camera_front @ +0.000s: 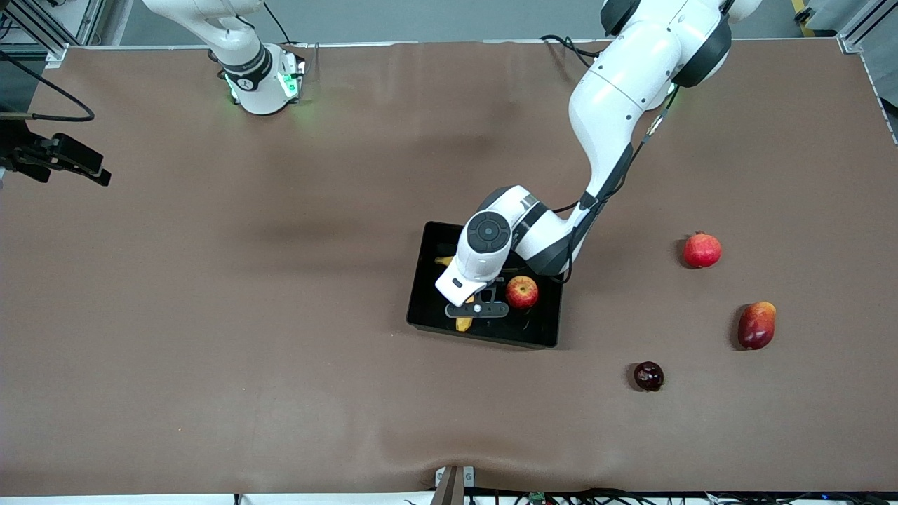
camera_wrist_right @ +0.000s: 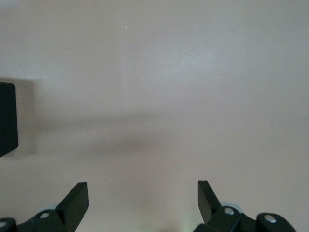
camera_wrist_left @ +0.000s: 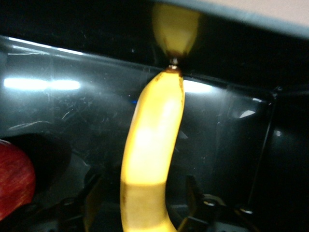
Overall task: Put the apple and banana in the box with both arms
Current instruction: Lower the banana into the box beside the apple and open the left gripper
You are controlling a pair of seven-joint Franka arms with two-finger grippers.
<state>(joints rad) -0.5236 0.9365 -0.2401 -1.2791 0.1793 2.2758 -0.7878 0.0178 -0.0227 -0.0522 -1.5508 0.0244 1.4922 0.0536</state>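
Left gripper (camera_front: 477, 308) over banana (camera_wrist_left: 153, 145), seemingly parted, apple (camera_front: 522, 292) beside, in box (camera_front: 428, 319).

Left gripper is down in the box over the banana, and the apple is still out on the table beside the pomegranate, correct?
Not quite. The apple is already in the box, lying beside the banana, as the front view shows. The pomegranate sits on the table toward the left arm's end. The rest holds: the left gripper is down in the box over the banana.
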